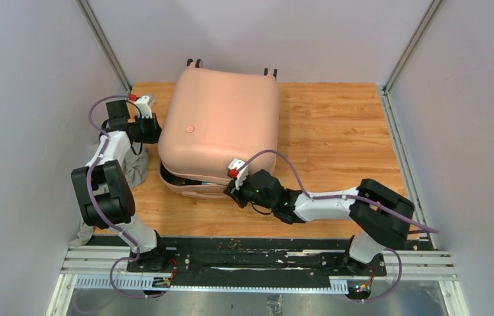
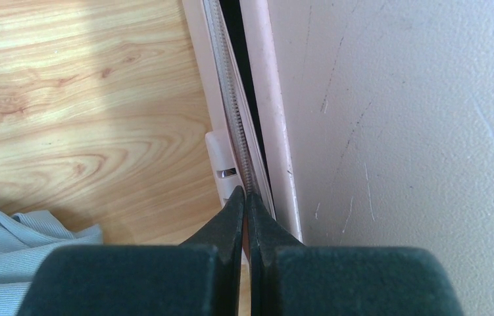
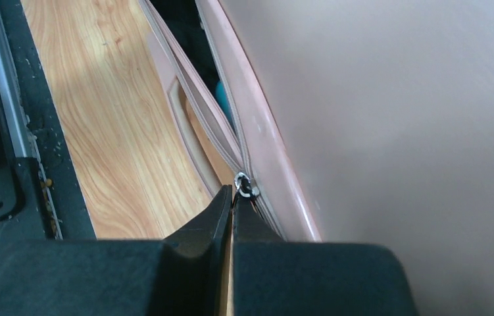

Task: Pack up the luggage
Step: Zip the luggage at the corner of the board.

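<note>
**Pink case lowered, zip not yet run round**

Pale pink, hard-shelled and by far the biggest thing present, the luggage (image 1: 221,128) lies flat on the far-left part of the wooden table (image 1: 336,131), wheels at the far edge. Its lid is down but not sealed: along the near side a dark gap shows between the two halves.

The right gripper (image 3: 232,191) sits at that near edge with its fingers pressed together. Their tips touch the metal zip slider (image 3: 247,185), but whether the pull tab is pinched between them is hidden. The left gripper (image 2: 245,194) is at the case's left side, fingers likewise together and resting against the zip teeth (image 2: 234,118).

The step in hand looks like zipping up. To do it well, the slider should travel along the line of the seam, not away from it, so the teeth mesh without jamming. The two halves need to sit flush just ahead of the slider, and the left arm is well placed to steady the shell against the pull. Corners call for a slow, curving path.

Something blue-green (image 3: 223,99) shows inside the gap just beyond the slider. If it bulges into the track, it could snag the zip.

A grey ribbed garment (image 2: 7,243) lies on the table near the left arm, outside the case.
</note>
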You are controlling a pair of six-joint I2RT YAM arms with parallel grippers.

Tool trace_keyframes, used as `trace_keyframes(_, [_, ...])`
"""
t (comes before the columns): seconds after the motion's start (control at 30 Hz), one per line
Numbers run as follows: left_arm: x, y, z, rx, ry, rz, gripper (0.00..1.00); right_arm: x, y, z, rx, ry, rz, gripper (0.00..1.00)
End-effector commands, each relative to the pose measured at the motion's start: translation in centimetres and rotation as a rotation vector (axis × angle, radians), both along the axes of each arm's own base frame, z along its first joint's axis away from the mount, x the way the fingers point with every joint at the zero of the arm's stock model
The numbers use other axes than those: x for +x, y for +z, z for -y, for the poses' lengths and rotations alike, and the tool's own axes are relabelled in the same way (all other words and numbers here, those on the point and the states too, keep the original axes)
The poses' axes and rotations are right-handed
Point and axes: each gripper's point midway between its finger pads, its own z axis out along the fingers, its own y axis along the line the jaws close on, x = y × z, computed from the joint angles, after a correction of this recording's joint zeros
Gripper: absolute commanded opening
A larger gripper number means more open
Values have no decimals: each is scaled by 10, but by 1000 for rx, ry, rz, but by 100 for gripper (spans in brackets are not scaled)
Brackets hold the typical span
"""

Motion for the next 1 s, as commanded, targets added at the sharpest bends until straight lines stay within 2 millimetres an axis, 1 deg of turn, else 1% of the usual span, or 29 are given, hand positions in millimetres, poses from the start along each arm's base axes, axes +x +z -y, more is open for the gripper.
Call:
trace_keyframes(0.0, [-103,-57,77,-259,-144,-459,0,-69,15,-63,43,307,-27,0])
trace_keyframes(0.13, [-108,-55,84,-290,-165,-461,0,-78,11,-95,23,381,-23,0])
trace_keyframes(0.17, [-108,-54,85,-299,-171,-458,0,-78,16,-105,30,393,-17,0])
trace_keyframes(0.3, [-110,-49,90,-325,-190,-446,0,-80,13,-130,12,448,-14,0])
trace_keyframes(0.37, [-110,-48,91,-330,-197,-440,0,-80,10,-136,-3,458,-21,1])
trace_keyframes(0.4, [-111,-47,91,-331,-199,-438,0,-79,12,-136,-3,458,-21,4])
trace_keyframes(0.47, [-112,-47,91,-328,-205,-435,0,-74,16,-124,-26,422,-34,16])
trace_keyframes(0.5, [-113,-46,91,-324,-209,-429,0,-68,21,-115,-21,387,-46,22])
trace_keyframes(0.53, [-113,-46,90,-318,-212,-425,0,-61,30,-101,-6,350,-65,29])
trace_keyframes(0.6, [-113,-44,89,-307,-219,-416,0,-48,51,-67,43,262,-117,40])
trace_keyframes(0.63, [-113,-42,89,-299,-225,-407,0,-40,64,-45,74,211,-134,46])
trace_keyframes(0.7, [-114,-40,88,-278,-236,-383,0,-22,88,2,113,61,-136,52])
trace_keyframes(0.73, [-114,-39,87,-264,-242,-370,0,-14,99,27,133,-9,-136,54])
trace_keyframes(0.77, [-114,-38,86,-253,-246,-361,0,-8,119,52,182,-75,-130,56])
trace_keyframes(0.8, [-115,-38,87,-245,-252,-357,0,3,126,76,196,-153,-145,57])
trace_keyframes(0.83, [-117,-39,87,-235,-263,-352,0,19,133,102,209,-250,-160,57])
trace_keyframes(0.9, [-121,-40,89,-200,-287,-340,0,44,142,146,227,-416,-183,57])
trace_keyframes(0.97, [-127,-42,94,-164,-321,-332,0,70,136,188,204,-587,-218,58])
